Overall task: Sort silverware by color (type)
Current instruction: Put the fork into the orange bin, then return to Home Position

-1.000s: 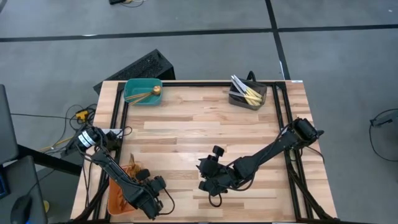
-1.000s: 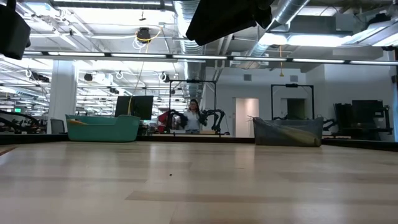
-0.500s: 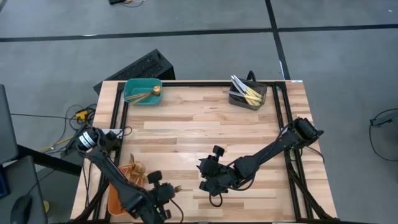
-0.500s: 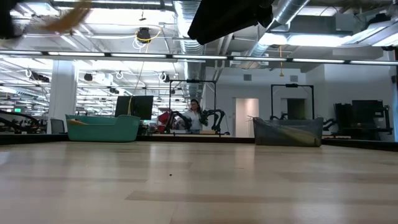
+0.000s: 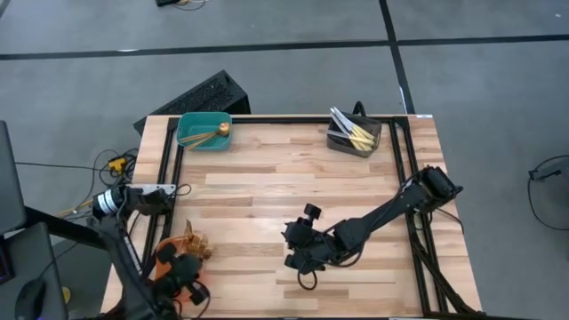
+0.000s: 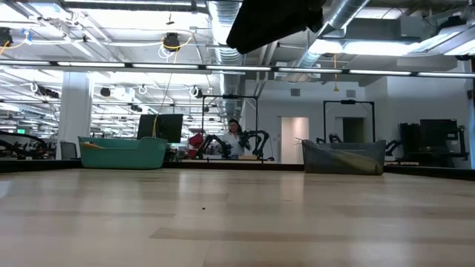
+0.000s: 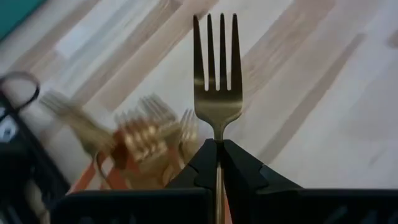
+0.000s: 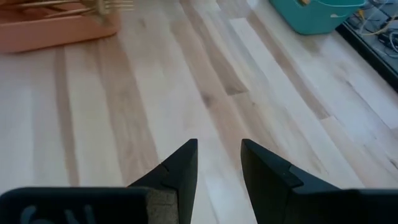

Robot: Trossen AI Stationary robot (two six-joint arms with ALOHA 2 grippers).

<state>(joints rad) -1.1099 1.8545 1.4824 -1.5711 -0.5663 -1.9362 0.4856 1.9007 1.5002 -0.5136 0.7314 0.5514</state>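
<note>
My left gripper [image 7: 217, 144] hovers at the table's near left corner [image 5: 184, 277], shut on a gold fork [image 7: 216, 68]. Below it, more gold forks [image 7: 144, 138] lie in the orange bin [image 5: 165, 271]. Gold spoons [image 5: 210, 135] rest in the teal bin [image 5: 204, 131] at the far left. Knives [image 5: 349, 130] lean in the dark grey bin [image 5: 354, 137] at the far right. My right gripper [image 8: 217, 155] is open and empty above the bare wood near the table's middle [image 5: 298, 252]. My left gripper pinches the fork's handle just behind the neck [image 7: 217, 135] between its two fingertips [image 7: 204, 160]. The fingers lie along the handle, so the tines stick out straight ahead past them. The fork is lifted clear, above the orange bin's forks.
The wood between the three bins is bare [image 5: 284, 182]. Black frame rails [image 5: 169, 151] run along the table's left, far and right edges. In the low view the right arm's dark bulk [image 6: 274, 22] hangs overhead; a person [image 6: 234, 137] stands far back in the room.
The left gripper, shut on the fork, first swung toward the table's right along the near edge with the fork pointing right. It then came back left over the orange bin and turned, so the fork now points toward the far side. The right arm barely shifted.
</note>
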